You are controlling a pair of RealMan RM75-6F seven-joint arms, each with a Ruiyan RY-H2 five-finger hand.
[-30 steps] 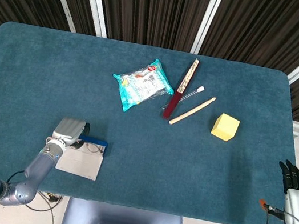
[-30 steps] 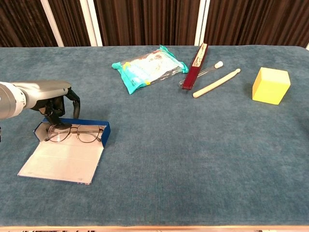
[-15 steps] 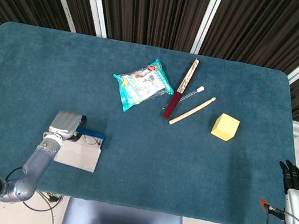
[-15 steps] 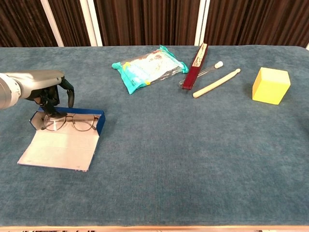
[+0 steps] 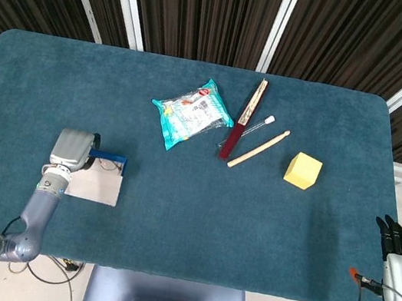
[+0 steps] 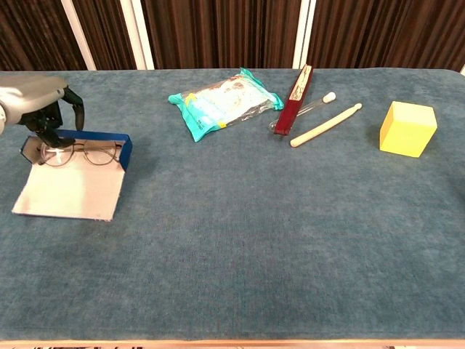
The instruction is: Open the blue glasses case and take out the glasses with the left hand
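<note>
The blue glasses case lies open at the table's left side, its pale lid spread flat toward the front edge. Thin wire-framed glasses rest inside the blue tray. My left hand hangs over the tray's left end with fingers curled down, pinching the case by its blue back wall. In the head view the left hand hides that end. My right hand is off the table's right front corner, fingers straight and apart, holding nothing.
A teal snack packet lies at centre back. Right of it are a dark red flat stick, a clear tube with a white cap and a wooden stick. A yellow block stands far right.
My left hand has moved left and away from the front edge. The open case with the glasses has slid along with it.
</note>
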